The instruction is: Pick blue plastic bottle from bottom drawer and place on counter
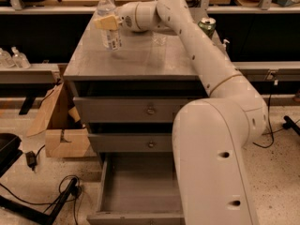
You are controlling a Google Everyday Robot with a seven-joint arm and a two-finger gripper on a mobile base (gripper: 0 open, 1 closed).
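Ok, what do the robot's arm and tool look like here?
Glossy off-white arm: fat rounded tubular links, a thin tan ring at one joint, small dark holes down the nearest link; no cables or markings visible. Its tool is pale tan-yellow, over the flat grey counter.

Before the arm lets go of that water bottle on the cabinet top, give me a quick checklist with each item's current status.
1. Blue plastic bottle above the counter, inside its edges: ok.
2. Bottle upright, cap on top: ok.
3. Bottle base resting on the counter: cannot tell.
4. End effector clamped round the bottle's middle: ok.
5. Bottle standing apart from the green can: ok.
6. Bottom drawer open, holding no bottle: ok.
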